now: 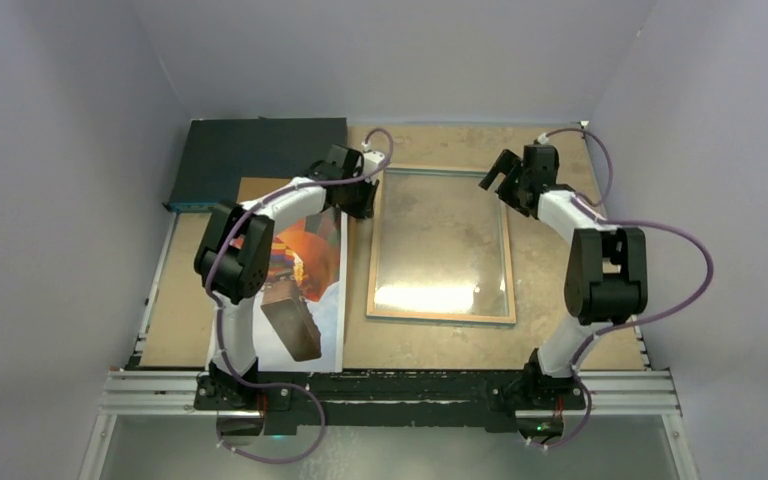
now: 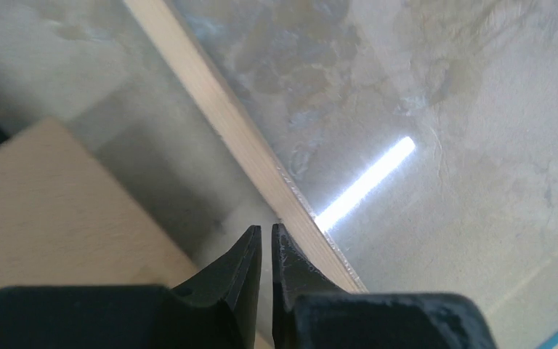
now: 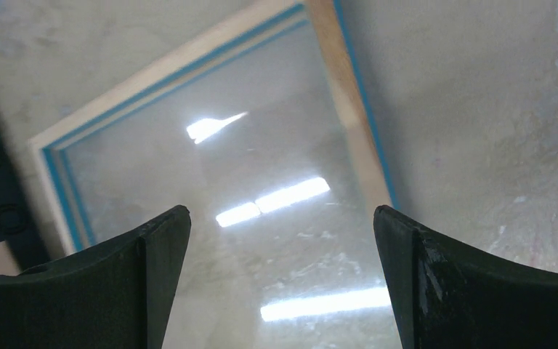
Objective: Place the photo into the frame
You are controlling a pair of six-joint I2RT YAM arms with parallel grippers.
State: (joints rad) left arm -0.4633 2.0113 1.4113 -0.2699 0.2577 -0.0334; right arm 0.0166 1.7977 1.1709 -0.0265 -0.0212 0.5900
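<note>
Photo-to-frame layout: the rectangular paper hot-air-balloon photo point(image 1: 312, 262) lies flat, long axis near-to-far, just left of the thin wood-rimmed frame point(image 1: 440, 317) and nearward of my left end effector point(image 2: 266, 240), clenched empty beside the frame's left rim; my right end effector point(image 3: 282, 218), splayed wide, sits farther off.

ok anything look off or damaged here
Nothing stands out. The frame lies flat and empty, with no damage showing. The photo lies flat to its left, partly hidden by the left arm.
</note>
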